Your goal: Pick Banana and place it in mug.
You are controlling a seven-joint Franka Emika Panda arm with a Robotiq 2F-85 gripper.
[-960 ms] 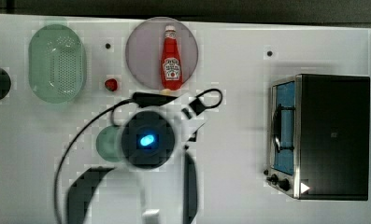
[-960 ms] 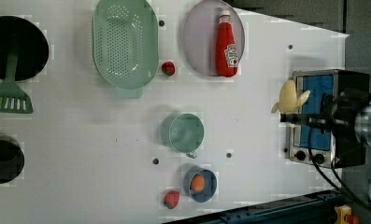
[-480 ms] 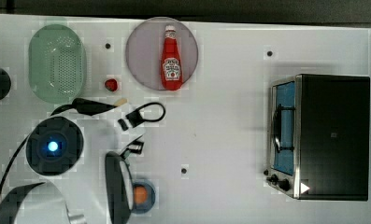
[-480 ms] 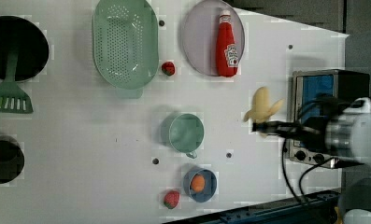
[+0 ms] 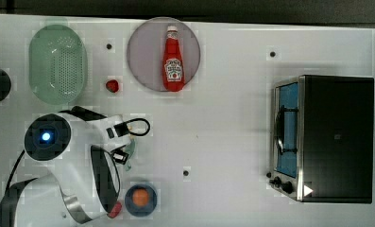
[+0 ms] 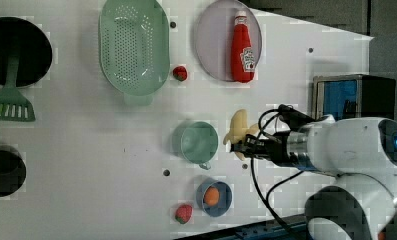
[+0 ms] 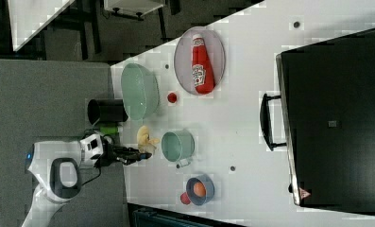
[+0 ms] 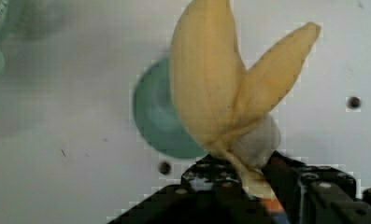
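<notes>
The gripper (image 6: 246, 146) pinches the banana (image 6: 239, 129) by its stem end, holding it above the table (image 6: 86, 150). In the left view's picture, the banana hangs just right of the mug (image 6: 199, 142).

I'm looking at a lab mock-up of a kitchen: a white tabletop (image 5: 232, 123) with bolt holes, toy food and kitchenware laid out, a toaster oven (image 5: 324, 137) at three o'clock in the top view, a colander (image 5: 57, 64) at ten.
</notes>
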